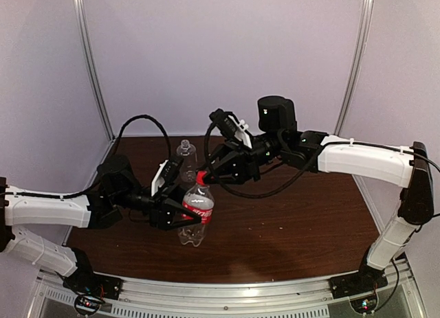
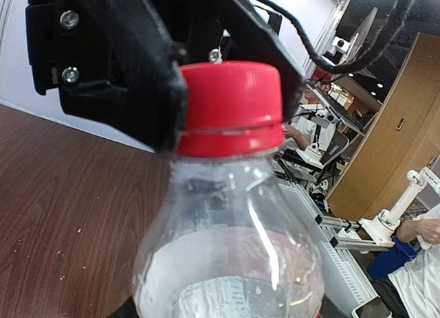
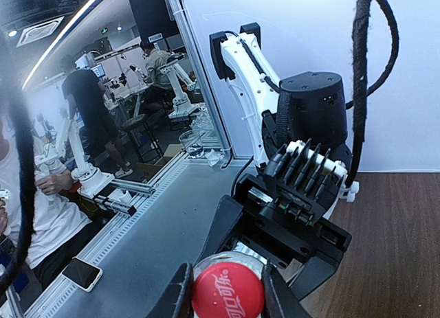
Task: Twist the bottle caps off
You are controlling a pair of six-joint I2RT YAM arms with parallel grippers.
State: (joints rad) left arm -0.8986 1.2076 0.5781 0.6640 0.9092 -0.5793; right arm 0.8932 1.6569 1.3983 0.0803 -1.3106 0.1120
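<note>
Grip at both ends here: the left gripper (image 1: 184, 218) has its jaws partly closed around the body of the red-label bottle (image 1: 201, 207), near the middle of the table (image 1: 295, 222). Up top, the right gripper (image 3: 226, 294) is pinched tight on the red cap (image 2: 230, 105), which sits on the bottle's neck. Just behind stands the plain bottle (image 1: 186, 155), with neither gripper on it.

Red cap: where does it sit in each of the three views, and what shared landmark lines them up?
Top external: red cap left of centre, atop the red-label bottle.
Left wrist: the cap fills the upper centre, seen from the side.
Right wrist: the cap at the bottom edge, centre, seen from above.
Shared landmark: the right end effector, closed on the cap in all three.
</note>
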